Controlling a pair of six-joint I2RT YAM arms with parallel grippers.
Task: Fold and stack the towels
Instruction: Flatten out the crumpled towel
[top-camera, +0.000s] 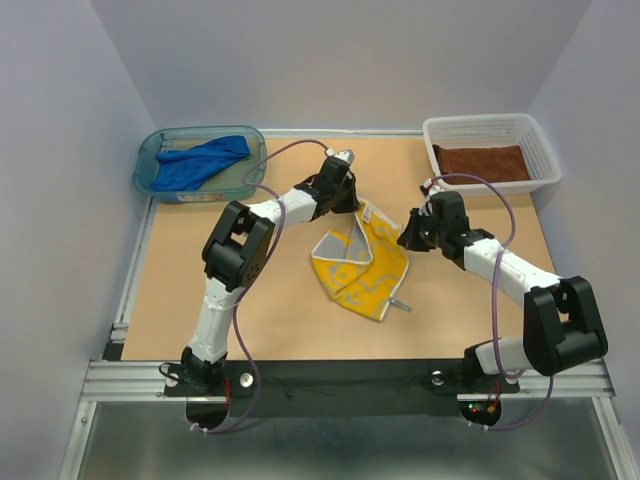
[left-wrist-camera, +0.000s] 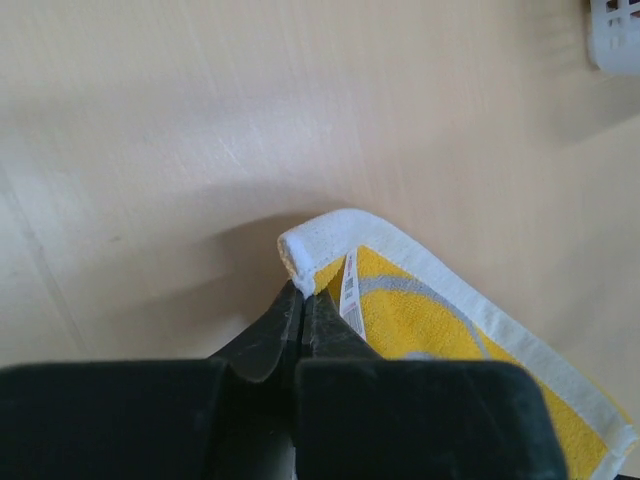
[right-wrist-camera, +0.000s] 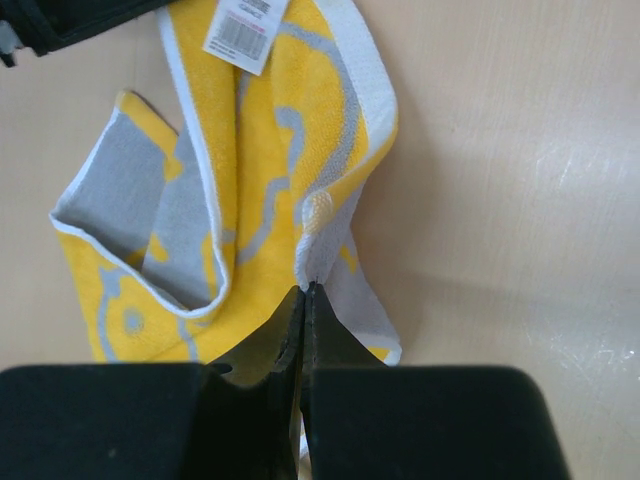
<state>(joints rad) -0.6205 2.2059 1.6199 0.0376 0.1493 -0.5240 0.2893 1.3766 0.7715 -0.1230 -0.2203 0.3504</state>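
**Two pinches on a bunched yellow towel: spread it before folding**

The yellow towel (top-camera: 358, 268) lies crumpled in the middle of the worktop (top-camera: 200, 300). Part of it is doubled over so the grey reverse shows, and a label (right-wrist-camera: 245, 25) hangs near its far corner. The left end effector (left-wrist-camera: 300, 300) is closed at that white-hemmed far corner and appears to nip the hem just beside the label. The right end effector (right-wrist-camera: 305, 290) is closed on a pucker of white hem at the towel's right edge.

The right pinch looks to sit on a fold rather than a true corner, so it may hold two layers. The step probably calls for drawing both grips apart evenly until the edge between them goes taut. The soft cloth should then be raised enough to hang free and laid down flat. A hurried pull could slip the shallow left grip.

The blue towel (top-camera: 200, 163) rests in the teal tub (top-camera: 145, 172) at the far left. The rust-brown towel (top-camera: 482, 162) lies flat in the white basket (top-camera: 480, 122) at the far right. Both are well apart from the yellow one.
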